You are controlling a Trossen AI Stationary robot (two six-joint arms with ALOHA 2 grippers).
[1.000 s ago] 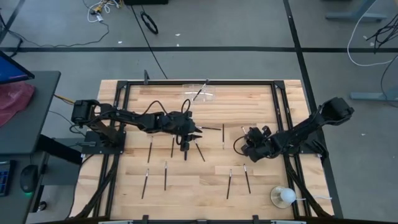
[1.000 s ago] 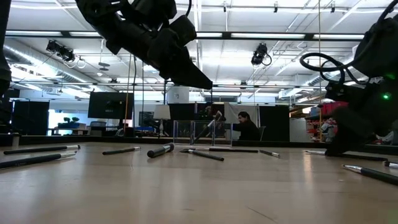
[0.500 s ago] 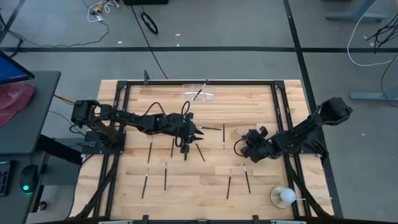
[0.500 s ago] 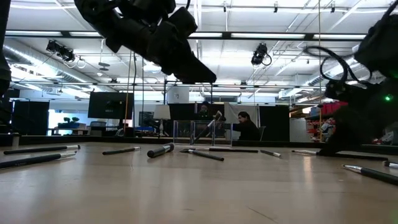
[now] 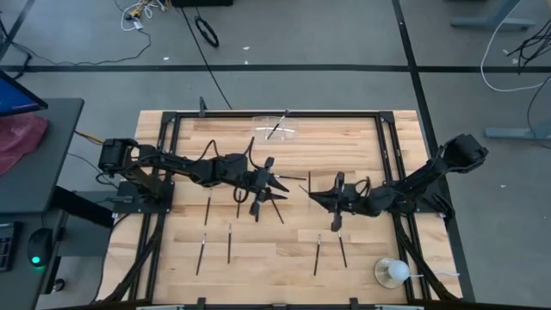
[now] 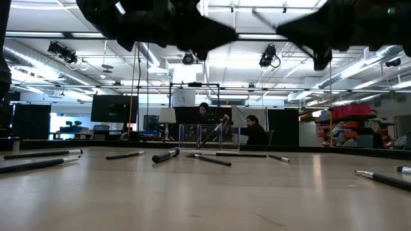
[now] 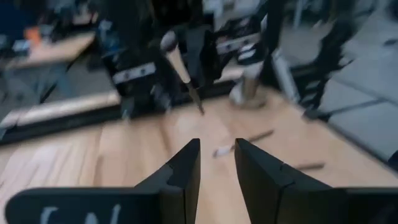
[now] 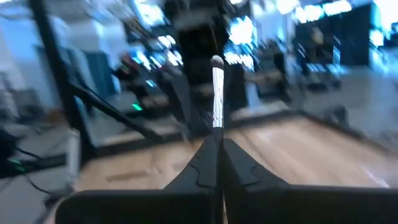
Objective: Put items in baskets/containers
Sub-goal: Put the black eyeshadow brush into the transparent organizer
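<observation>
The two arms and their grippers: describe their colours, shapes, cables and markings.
Both arms are dark, slim and jointed, each mounted on a black frame at a table edge. Black cables loop off the left arm and the right arm. The left gripper has two flat, black, wedge-shaped fingers above a body with pale lettering. The right gripper has matching black, tapered fingers.

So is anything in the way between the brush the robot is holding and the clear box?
Nothing visible blocks it. The right gripper holds a brush, lifted above the table. The clear box sits at the far edge; the left gripper hovers to one side of that path.
</observation>
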